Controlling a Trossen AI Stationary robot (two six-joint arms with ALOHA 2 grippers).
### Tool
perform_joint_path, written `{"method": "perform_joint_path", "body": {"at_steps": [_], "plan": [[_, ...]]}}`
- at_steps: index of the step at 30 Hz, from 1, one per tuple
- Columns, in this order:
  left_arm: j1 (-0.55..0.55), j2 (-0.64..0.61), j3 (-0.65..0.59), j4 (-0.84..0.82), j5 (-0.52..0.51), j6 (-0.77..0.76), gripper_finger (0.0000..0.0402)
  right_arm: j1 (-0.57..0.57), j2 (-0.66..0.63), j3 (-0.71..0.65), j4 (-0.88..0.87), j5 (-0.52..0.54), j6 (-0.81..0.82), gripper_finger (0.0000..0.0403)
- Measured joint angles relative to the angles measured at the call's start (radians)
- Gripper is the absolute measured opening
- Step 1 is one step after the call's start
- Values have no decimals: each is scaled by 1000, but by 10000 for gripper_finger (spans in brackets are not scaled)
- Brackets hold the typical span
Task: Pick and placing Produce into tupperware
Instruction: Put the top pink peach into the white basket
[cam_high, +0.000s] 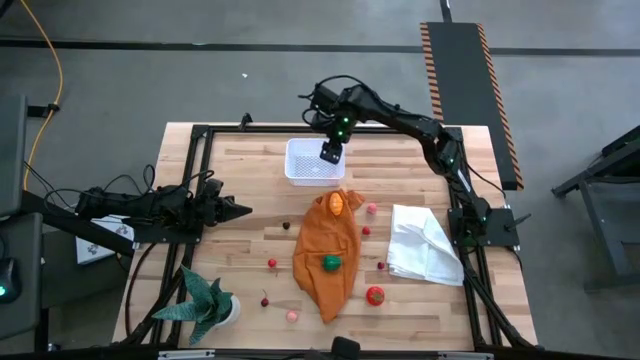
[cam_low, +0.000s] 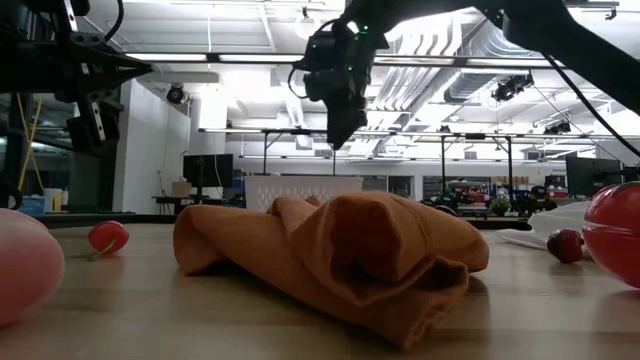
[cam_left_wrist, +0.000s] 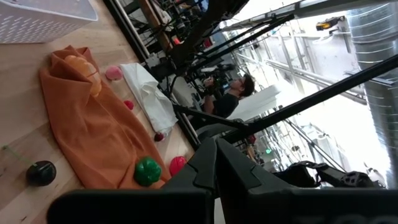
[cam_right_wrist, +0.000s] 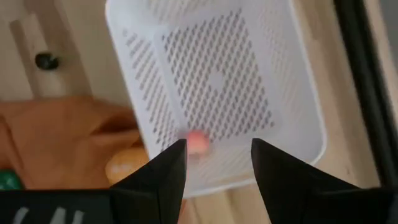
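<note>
Though cluttered, wooden table (cam_high: 250, 180), warehouse

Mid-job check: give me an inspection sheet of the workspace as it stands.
Surface: wooden table.
Job's things: white tub at the far edge, a pink piece seen inside it; orange piece and green piece on the orange cloth; red piece near it.
Clutter: white cloth; potted plant.
Grippers: right claw open above the tub; left claw shut, parked left.
Cables: yellow cable on the floor.
Surroundings: a person beyond the table.
</note>
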Motion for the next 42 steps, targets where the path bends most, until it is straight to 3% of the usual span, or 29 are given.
{"method": "perform_joint_path", "body": {"at_steps": [5, 12, 21, 32, 42], "plan": [[0, 0, 0, 0, 0, 0, 1, 13, -3, 1, -8, -2, 17, 169], [0, 0, 0, 0, 0, 0, 1, 22, -67, 4, 149, -3, 55, 169], [0, 0, 0, -1, 0, -1, 1, 23, -258, 6, 312, -16, 110, 169], [0, 0, 0, -1, 1, 2, 1, 35, -504, 0, 324, 1, 142, 169], [0, 0, 0, 0, 0, 4, 1, 41, -633, 0, 326, 20, 152, 169]]}}
